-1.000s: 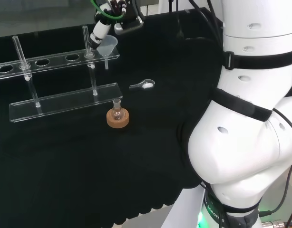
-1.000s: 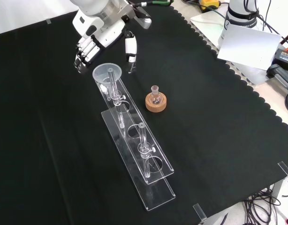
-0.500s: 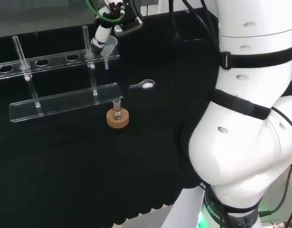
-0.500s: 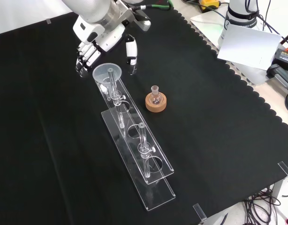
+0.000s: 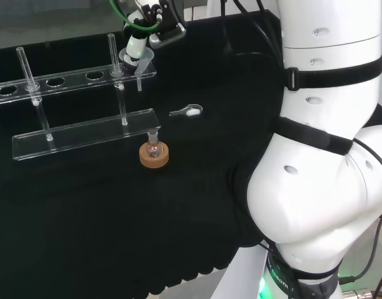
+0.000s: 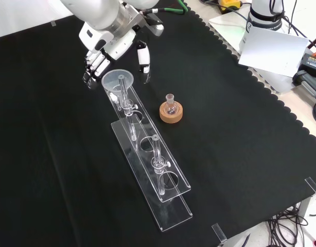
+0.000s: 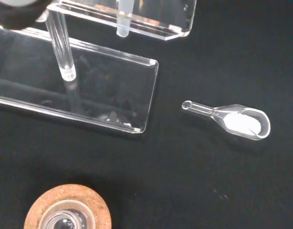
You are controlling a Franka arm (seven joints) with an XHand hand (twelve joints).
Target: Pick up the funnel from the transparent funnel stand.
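Funnel (image 6: 118, 80) seated in stand (image 6: 147, 149); hand (image 6: 104, 51) beside it, fingers uncurled, gripping nothing. Wrist view adds scoop (image 7: 232, 118).

The arm (image 5: 321, 156) is glossy white, with rounded links, black bands and small recessed screw holes. Behind the black-and-white hand (image 6: 104, 49), green and black cables loop.

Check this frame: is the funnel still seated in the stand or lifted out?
Seated: the funnel sits upright in the stand's end hole, hand beside it.
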